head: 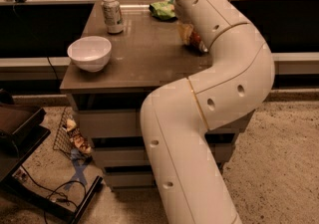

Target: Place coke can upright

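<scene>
One jointed arm (219,88) of smooth white plastic, cylindrical and dotted with small round holes, bends across a square grey-brown table (134,66). The coke can (191,38), red-orange aluminium with a silver end, sits tilted on the table's right side, half hidden at the arm's edge. The gripper is partly concealed behind the arm, so I cannot tell whether it grasps anything. Elsewhere stand a glossy white bowl (89,53), an upright pale can (112,14) and a crinkled green bag (163,10).
</scene>
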Action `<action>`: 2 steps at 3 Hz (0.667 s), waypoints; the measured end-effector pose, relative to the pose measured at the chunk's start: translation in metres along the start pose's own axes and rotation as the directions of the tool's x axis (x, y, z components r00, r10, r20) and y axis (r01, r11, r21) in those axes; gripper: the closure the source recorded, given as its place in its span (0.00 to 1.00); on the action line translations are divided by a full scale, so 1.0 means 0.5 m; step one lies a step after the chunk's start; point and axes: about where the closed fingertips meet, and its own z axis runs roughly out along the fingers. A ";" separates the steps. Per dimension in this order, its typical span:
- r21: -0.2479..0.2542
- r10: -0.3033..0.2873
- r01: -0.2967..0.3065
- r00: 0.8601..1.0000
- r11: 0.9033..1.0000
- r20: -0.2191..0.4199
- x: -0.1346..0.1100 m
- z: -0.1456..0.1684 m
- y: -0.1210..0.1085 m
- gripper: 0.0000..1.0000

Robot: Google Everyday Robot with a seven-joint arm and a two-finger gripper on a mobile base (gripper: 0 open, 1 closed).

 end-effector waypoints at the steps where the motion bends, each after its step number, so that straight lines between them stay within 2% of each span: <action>1: 0.003 -0.001 0.000 1.000 1.000 0.010 -0.007 0.008 -0.001 1.00; 2: 0.003 -0.001 0.000 1.000 1.000 0.010 -0.007 0.008 -0.001 1.00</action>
